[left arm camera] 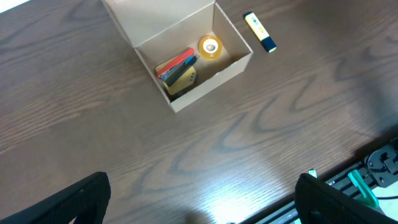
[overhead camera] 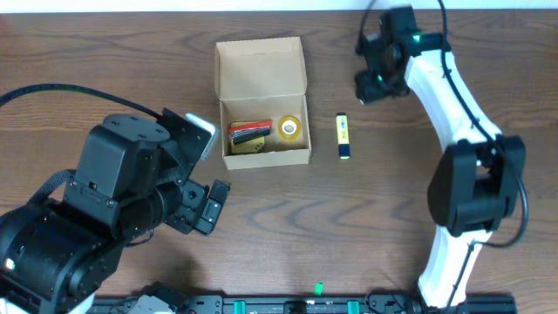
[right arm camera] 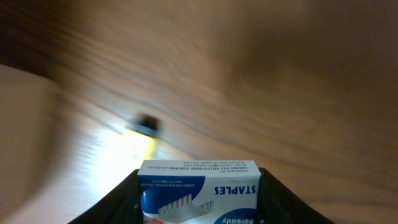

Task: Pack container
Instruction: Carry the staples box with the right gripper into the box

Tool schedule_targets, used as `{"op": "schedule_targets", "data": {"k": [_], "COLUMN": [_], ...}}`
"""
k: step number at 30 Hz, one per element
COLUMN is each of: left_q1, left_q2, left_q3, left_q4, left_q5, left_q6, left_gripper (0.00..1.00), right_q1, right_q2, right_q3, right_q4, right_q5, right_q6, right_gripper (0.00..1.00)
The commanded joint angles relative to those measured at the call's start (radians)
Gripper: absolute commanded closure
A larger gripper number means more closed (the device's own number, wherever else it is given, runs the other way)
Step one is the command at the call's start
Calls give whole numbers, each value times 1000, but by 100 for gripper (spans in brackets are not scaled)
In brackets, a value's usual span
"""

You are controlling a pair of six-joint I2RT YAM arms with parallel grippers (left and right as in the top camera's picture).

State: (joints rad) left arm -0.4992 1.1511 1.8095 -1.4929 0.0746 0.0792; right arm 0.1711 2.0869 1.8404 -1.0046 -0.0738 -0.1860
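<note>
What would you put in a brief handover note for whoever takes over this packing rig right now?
The left gripper is open and empty, in front of the container.
The right gripper is shut on a box of staples, above the table, right of the container's lid.
Done: a tape roll and a red-and-dark item lie in the open container.
Left: put in the staples and the yellow highlighter lying right of the container.

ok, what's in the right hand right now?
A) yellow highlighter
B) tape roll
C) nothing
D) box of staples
D: the right wrist view shows the box of staples gripped between the fingers of the right hand, while the yellow highlighter lies outside the container.
</note>
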Motion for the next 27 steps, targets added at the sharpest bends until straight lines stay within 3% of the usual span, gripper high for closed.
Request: {"op": "schedule_targets", "data": {"k": [1, 12, 16, 27], "left_q1": [3, 3, 3, 3], "left_q2": [0, 0, 0, 0], "left_q3": [-8, -8, -8, -8], "left_q4": [-3, -3, -3, -3], "left_q5": [-4, -4, -4, -4], "left_q6": [3, 3, 3, 3], "left_gripper": [5, 5, 5, 5], "right_q1": [84, 359, 425, 469], "right_q2": [-75, -103, -103, -101], "right_q3": [88, 119, 75, -142], "right_q4": [-30, -119, -119, 27], "right_q5": [-29, -27, 101, 122], "right_q6": [84, 370, 515, 622], "right_gripper": [66, 67, 67, 65]}}
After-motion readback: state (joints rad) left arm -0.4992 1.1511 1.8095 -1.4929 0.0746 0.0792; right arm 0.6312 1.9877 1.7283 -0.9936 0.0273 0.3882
